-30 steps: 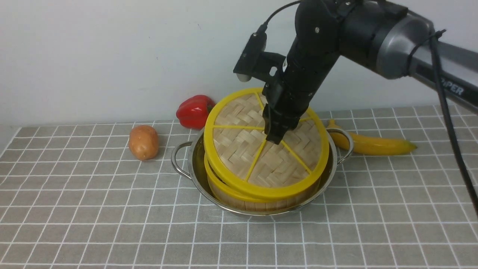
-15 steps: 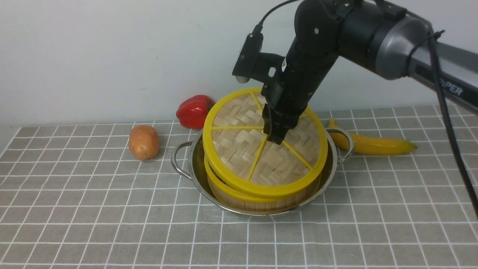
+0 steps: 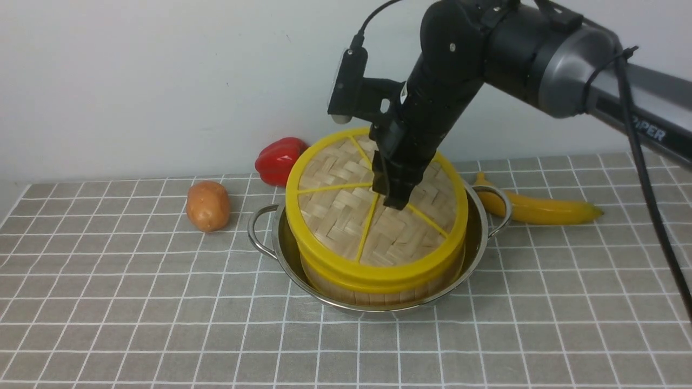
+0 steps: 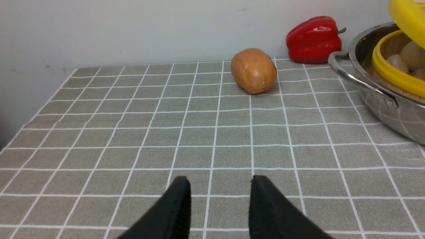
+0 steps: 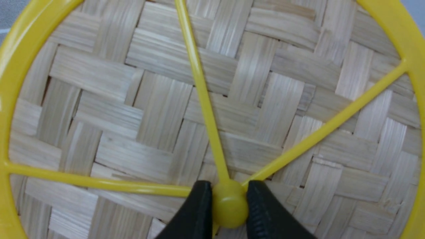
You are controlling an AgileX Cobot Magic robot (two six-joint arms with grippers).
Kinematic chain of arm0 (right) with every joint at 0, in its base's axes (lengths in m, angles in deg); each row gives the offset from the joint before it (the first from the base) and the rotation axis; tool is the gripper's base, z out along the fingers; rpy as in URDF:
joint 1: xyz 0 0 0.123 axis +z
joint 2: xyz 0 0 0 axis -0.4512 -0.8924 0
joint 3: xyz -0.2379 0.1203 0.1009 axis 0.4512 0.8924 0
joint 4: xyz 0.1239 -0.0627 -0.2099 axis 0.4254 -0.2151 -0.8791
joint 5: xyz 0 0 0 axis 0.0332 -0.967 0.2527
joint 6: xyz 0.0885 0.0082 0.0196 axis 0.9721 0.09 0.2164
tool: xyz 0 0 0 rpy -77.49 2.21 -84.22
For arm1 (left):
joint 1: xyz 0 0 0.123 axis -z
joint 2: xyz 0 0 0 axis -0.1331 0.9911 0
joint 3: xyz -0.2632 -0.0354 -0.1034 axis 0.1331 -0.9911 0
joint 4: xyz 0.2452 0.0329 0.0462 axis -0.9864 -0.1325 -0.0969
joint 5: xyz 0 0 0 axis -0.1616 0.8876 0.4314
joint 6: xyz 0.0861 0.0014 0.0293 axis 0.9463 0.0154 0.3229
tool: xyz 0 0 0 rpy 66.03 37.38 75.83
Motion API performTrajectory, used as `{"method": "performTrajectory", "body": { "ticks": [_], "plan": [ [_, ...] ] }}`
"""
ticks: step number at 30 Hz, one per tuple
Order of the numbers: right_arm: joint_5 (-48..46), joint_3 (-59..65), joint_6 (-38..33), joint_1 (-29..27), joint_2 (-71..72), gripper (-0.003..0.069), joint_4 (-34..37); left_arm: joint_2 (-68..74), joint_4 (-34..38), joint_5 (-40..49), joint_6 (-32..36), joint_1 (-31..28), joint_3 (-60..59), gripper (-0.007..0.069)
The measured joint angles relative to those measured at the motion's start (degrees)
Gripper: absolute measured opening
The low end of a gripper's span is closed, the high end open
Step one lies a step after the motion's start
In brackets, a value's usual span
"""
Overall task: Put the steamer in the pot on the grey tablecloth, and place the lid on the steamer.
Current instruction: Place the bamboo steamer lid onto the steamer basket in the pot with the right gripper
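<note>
The shiny pot (image 3: 280,254) stands on the grey tablecloth (image 3: 162,302) with the bamboo steamer (image 3: 373,294) inside it. The woven lid (image 3: 335,216) is held tilted over the steamer. My right gripper (image 3: 396,202) comes down from above and is shut on the lid's yellow hub (image 5: 229,205). In the left wrist view the lid's edge (image 4: 406,13) stands a little above the steamer rim (image 4: 391,71), and pale buns (image 4: 410,54) show in the gap. My left gripper (image 4: 219,182) is open over bare cloth, well to the left of the pot (image 4: 382,109), holding nothing.
A potato (image 3: 207,206) lies left of the pot. Behind the pot's left side, by the wall, is a red pepper (image 3: 281,161). A banana (image 3: 540,209) lies to the right, close to the pot's right handle (image 3: 503,208). The right arm reaches in from the upper right.
The right gripper has carried the lid a little to the left. The lid was tilted and offset to the right; now it is still tilted over the steamer.
</note>
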Motion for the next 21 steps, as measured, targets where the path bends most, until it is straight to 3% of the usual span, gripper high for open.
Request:
{"method": "performTrajectory", "body": {
  "ticks": [21],
  "plan": [
    [-0.18,-0.11,0.32,0.18,0.0,0.0146,-2.15,0.0,0.0,0.0,0.0,0.0,0.0,0.0243]
  ]
}}
